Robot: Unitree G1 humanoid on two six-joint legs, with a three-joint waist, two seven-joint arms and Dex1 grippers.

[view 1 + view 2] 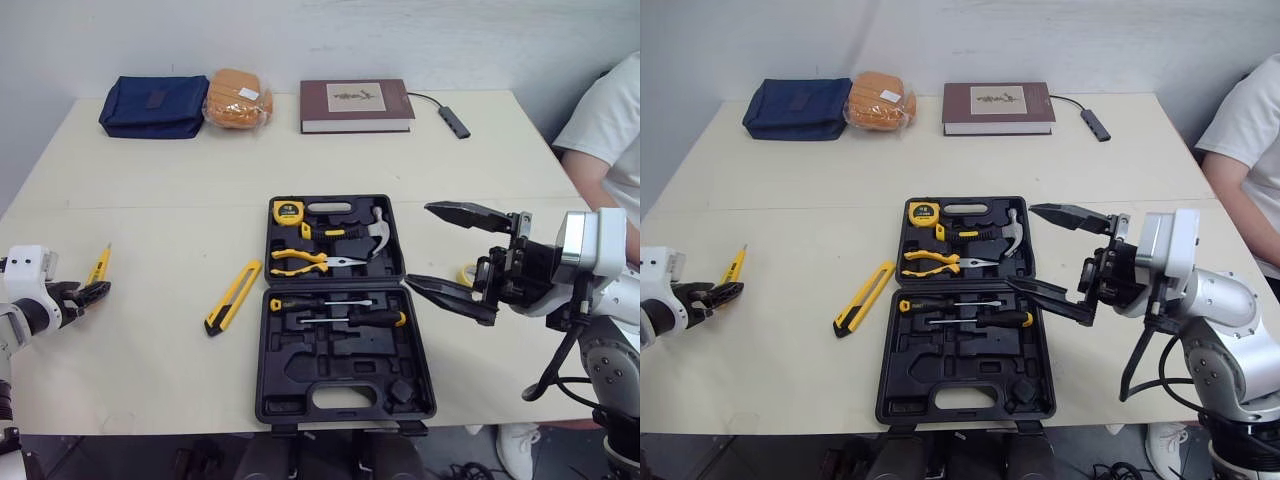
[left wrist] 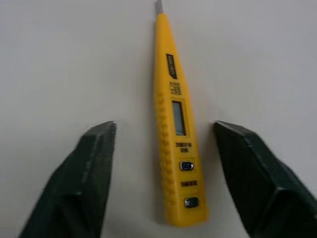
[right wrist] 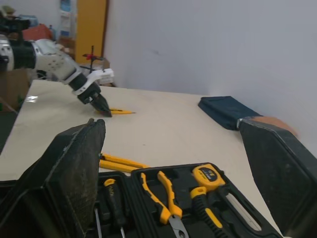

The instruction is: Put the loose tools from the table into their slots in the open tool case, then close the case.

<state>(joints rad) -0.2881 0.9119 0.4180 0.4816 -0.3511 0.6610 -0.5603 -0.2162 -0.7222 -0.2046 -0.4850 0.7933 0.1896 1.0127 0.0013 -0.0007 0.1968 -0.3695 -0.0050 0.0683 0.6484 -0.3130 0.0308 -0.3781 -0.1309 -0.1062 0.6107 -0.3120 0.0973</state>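
Tester pen (image 2: 174,134) at 9 o'clock of tool case (image 1: 340,370), left gripper (image 2: 165,128) jaws open astride it, likely light, stiff, slick — you pinch mid-barrel. Right gripper (image 1: 418,244) open, empty.

Your two head eyes look forward and down over the table (image 1: 150,180) and share nearly the same scene, your left wrist cam sits super close over the tester pen (image 2: 171,148) between the fingers of the left pincer (image 2: 163,126), and your right wrist cam looks low past the right pincer (image 3: 172,124), across the tool case (image 1: 340,380), toward the left one.
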